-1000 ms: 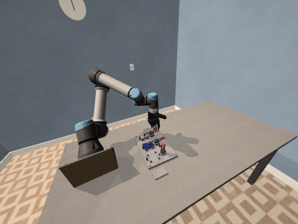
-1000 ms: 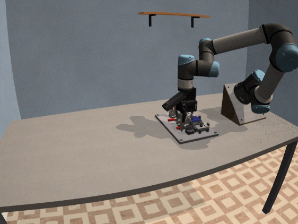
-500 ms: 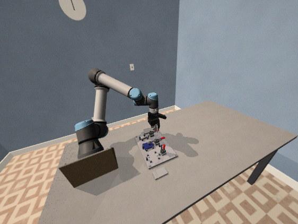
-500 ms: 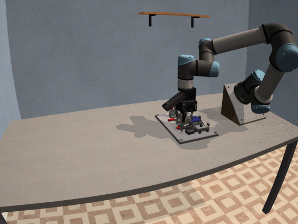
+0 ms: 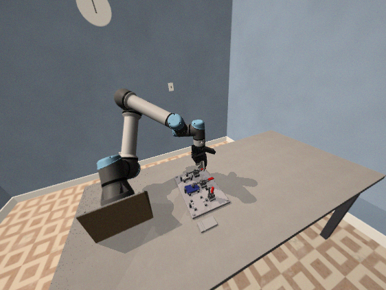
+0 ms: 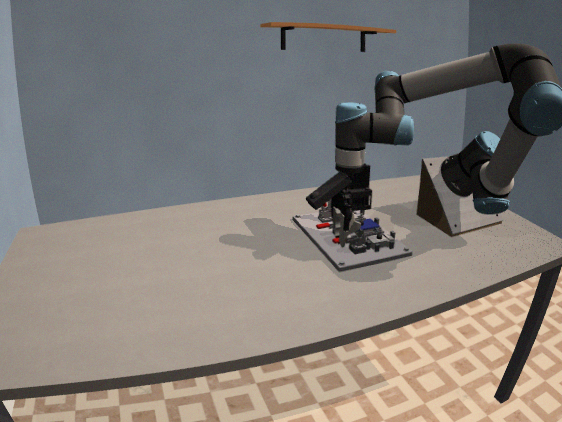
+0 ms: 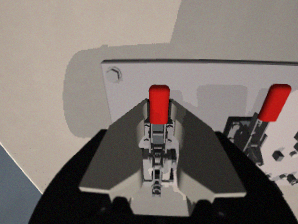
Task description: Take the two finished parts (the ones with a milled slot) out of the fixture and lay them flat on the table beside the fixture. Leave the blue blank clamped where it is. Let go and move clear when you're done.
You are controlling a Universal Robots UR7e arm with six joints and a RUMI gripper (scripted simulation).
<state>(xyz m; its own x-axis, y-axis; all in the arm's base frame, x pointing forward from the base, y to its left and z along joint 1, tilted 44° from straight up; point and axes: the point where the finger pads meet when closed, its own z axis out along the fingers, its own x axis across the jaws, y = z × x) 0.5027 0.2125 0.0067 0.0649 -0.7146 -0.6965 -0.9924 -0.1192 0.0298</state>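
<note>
My gripper [image 7: 157, 103] is reaching straight down over the far end of the fixture plate [image 5: 220, 198], the end nearest my base; its two grey fingers are standing narrow and pressing from both sides on the clamp lever with the red handle [image 7: 159, 103], so I am holding that lever and not a part; in the wrist view the lever is running up the middle between the fingers, with the red handle sticking out past the fingertips toward the plate's edge; a corner bolt [image 7: 114, 74] of the plate is sitting just beside the left finger.

A second red-handled clamp [image 7: 274, 102] is lying to the right on the same plate, apart from my fingers; in the top view a third red handle [image 5: 212, 190] is standing upright nearer the plate's near end.

The blue blank [image 5: 192, 188] is sitting in the middle of the fixture, between the clamps, and I am not touching it; in the exterior view it [image 6: 370, 225] is showing just behind my gripper [image 6: 346, 232].

One grey slotted part [image 5: 207, 224] is lying flat on the table [image 5: 292, 179], just beside the near edge of the fixture plate and apart from it; the other finished part I cannot tell apart from the hardware under my gripper.
</note>
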